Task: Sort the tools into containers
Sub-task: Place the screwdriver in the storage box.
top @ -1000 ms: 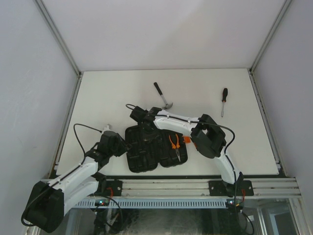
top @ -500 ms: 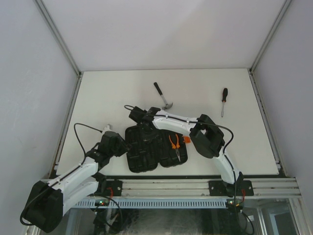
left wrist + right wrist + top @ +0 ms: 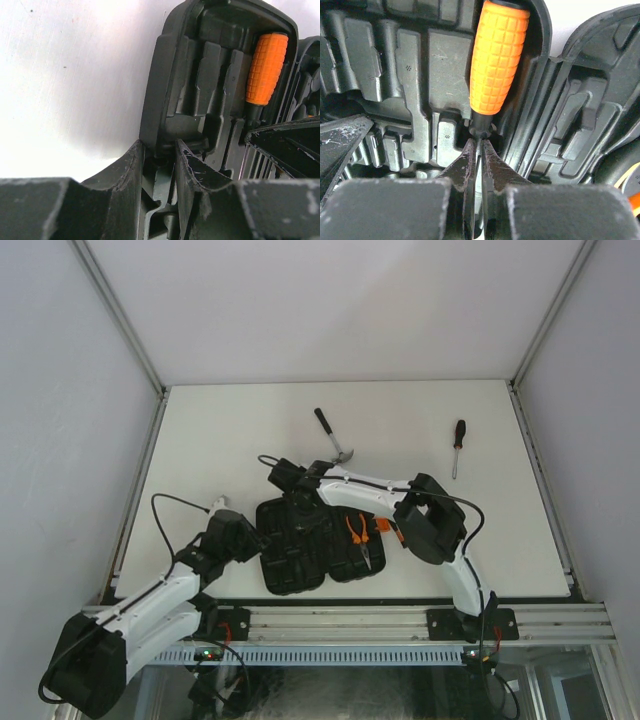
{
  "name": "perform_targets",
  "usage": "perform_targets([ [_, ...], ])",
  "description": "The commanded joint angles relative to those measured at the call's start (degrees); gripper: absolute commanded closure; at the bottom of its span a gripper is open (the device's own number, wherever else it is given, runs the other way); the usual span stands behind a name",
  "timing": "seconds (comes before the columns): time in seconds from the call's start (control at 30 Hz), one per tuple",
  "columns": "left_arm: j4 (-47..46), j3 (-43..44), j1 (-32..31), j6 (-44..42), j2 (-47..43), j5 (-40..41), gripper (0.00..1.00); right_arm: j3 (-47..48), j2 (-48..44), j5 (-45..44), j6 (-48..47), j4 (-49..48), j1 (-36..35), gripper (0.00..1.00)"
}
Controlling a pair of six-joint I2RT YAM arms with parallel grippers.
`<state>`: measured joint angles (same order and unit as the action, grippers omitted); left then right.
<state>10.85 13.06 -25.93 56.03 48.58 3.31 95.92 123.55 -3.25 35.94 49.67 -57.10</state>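
Observation:
The black tool case [image 3: 300,550] lies open in the middle of the table. Orange-handled pliers [image 3: 360,542] sit in its right half. My left gripper [image 3: 257,537] is shut on the case's left rim [image 3: 150,115]; in the left wrist view its jaws straddle that wall. My right gripper [image 3: 286,480] is over the case's far end, shut on the thin shaft of an orange-handled screwdriver [image 3: 499,55], whose handle lies along a moulded slot beside the rim. The handle also shows in the left wrist view [image 3: 266,67]. I cannot tell if it rests in the slot.
A claw hammer [image 3: 332,437] lies just beyond the case. A black-handled screwdriver [image 3: 457,447] lies at the far right. The case's orange latch [image 3: 382,525] is on its right side, by my right forearm. White walls ring the table.
My right arm has risen slightly with the screwdriver still in its jaws. The left gripper has stayed on the case rim.

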Motion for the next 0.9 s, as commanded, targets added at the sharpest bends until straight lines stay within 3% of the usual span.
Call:
perform_targets([
  [0.0,6.6,-1.8,-1.5,-0.7,-0.5,-3.4,0.66,-3.4,4.0,-0.9,-1.4,8.2,-0.3,0.99],
  [0.37,8.4,-1.8,-1.4,-1.3,-1.2,-2.4,0.64,-0.6,-7.0,0.6,0.3,1.8,-0.4,0.78],
  [0.63,9.4,-1.7,-1.4,-1.3,-2.2,-1.9,0.62,-0.5,-12.4,-3.3,0.7,-1.4,-0.4,0.78],
  [0.87,9.4,-1.5,-1.4,-1.4,-2.0,-2.1,0.62,3.4,-8.6,-2.5,0.5,1.1,0.1,0.85],
])
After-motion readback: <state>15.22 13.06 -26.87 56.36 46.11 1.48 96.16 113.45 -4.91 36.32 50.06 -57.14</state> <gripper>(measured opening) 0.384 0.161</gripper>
